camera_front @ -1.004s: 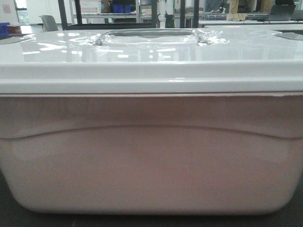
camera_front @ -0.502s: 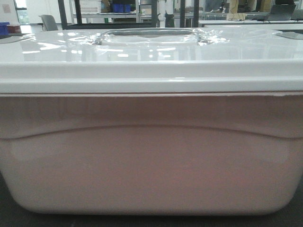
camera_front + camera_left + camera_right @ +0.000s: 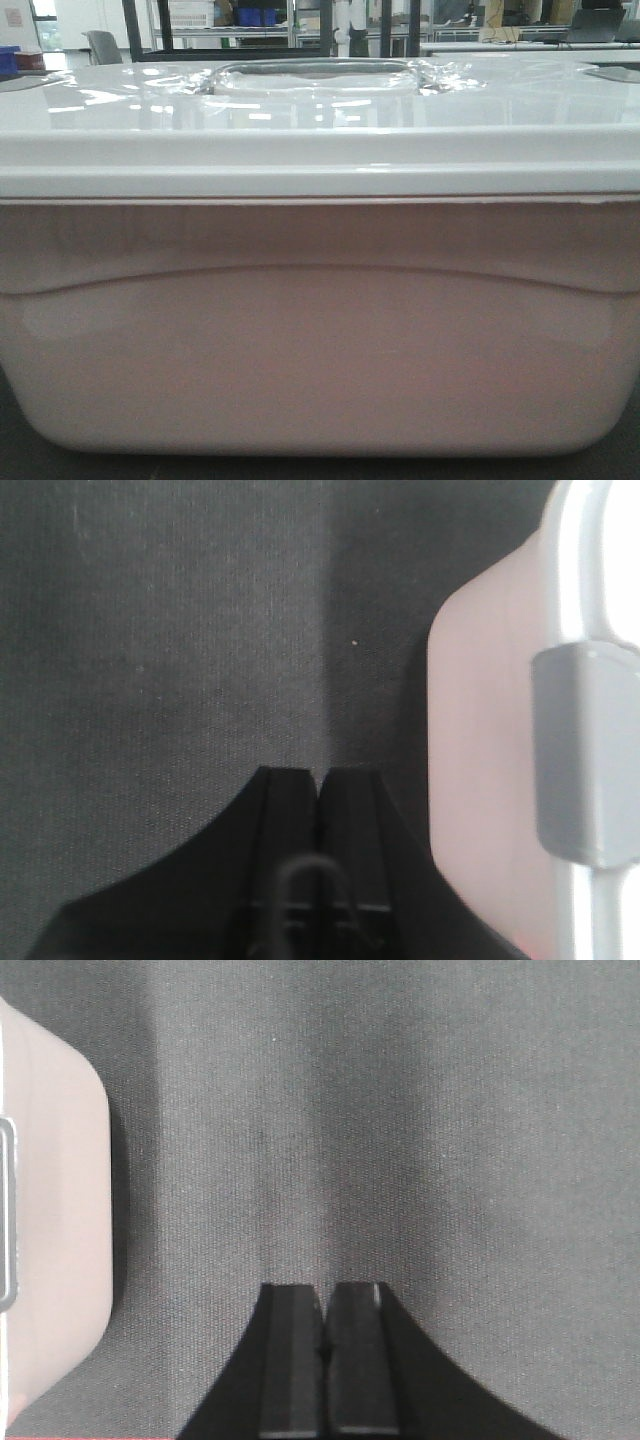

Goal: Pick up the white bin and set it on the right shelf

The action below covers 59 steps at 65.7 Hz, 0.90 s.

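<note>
The white bin (image 3: 320, 340) fills the front view, pinkish-white with a curved moulded line and a glossy white lid (image 3: 320, 120). It stands on a dark cloth surface. In the left wrist view its end (image 3: 480, 730) with a grey clasp (image 3: 585, 755) lies to the right of my left gripper (image 3: 319, 778), which is shut and empty above the cloth. In the right wrist view the bin's other end (image 3: 50, 1230) lies to the left of my right gripper (image 3: 324, 1292), also shut and empty. The right shelf is not recognisable in these views.
Dark grey cloth (image 3: 400, 1110) covers the surface on both sides of the bin. Far behind the bin stand black frame uprights (image 3: 140, 30), racks with blue crates (image 3: 255, 16) and a grey chair (image 3: 102, 45).
</note>
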Motion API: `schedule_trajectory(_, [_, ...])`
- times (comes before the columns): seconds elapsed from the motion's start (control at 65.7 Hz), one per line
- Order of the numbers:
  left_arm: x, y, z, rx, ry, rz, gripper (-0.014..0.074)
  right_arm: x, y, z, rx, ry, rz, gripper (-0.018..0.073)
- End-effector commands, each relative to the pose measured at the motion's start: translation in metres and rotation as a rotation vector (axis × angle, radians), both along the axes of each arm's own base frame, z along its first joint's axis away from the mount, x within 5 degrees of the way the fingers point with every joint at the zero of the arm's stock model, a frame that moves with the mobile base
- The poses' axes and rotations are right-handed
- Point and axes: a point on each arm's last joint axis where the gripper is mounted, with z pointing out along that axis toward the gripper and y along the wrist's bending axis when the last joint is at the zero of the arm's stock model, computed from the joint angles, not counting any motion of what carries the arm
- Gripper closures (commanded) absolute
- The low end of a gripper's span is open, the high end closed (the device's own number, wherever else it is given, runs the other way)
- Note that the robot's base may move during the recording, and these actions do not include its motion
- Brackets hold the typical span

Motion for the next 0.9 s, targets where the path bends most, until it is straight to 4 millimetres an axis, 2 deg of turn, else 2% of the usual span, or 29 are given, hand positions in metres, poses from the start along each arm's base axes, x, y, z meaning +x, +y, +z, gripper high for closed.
schedule_trajectory(0.0, [0.006,-0.003,0.011,-0.028,-0.054,0.005,0.0717,0.0,-0.001,0.012,-0.003,-0.053,-0.003,0.0467])
schedule_trajectory(0.046, [0.008,-0.002,0.009,-0.023,-0.046,0.005,0.0695,0.0,-0.001,0.012,-0.003,-0.054,-0.003,0.0428])
schedule_trajectory(0.091, [0.01,-0.002,0.007,-0.016,-0.038,0.001,0.0653,0.0,-0.001,0.012,-0.003,-0.054,-0.003,0.0337])
schedule_trajectory(0.137, [0.011,-0.002,0.006,-0.004,-0.04,-0.019,0.0575,0.0,-0.001,0.012,-0.003,-0.05,-0.003,0.024])
schedule_trajectory(0.152, [0.011,-0.002,0.006,0.0,-0.044,-0.024,0.0546,0.0,-0.001,0.012,-0.003,-0.049,-0.002,0.0222])
schedule_trajectory(0.213, [0.012,-0.002,0.006,0.005,-0.048,-0.032,0.0411,0.0,-0.001,0.011,-0.003,-0.043,-0.002,0.0049])
schedule_trajectory(0.274, [0.015,-0.002,0.006,0.005,-0.075,-0.021,0.024,0.0,-0.001,0.01,-0.001,-0.026,-0.004,-0.0092])
schedule_trajectory(0.304, [0.017,-0.001,0.006,0.005,-0.084,-0.017,0.0157,0.0,-0.001,0.009,-0.001,-0.017,-0.003,-0.008])
schedule_trajectory(0.38, [0.019,-0.001,0.005,0.005,-0.083,-0.015,0.0055,0.003,-0.001,0.007,0.002,-0.004,-0.004,-0.0063])
schedule_trajectory(0.502, [0.021,-0.004,0.003,-0.027,-0.066,-0.014,0.0047,0.007,0.003,0.005,0.047,0.007,0.003,-0.0063])
schedule_trajectory(0.745, [0.021,-0.017,0.01,-0.23,-0.058,0.004,0.0074,0.012,0.018,0.011,0.22,-0.055,0.032,-0.0063])
schedule_trajectory(0.882, [0.021,-0.021,0.015,-0.331,-0.065,-0.018,0.0075,0.017,0.02,0.012,0.243,-0.09,0.046,-0.0063])
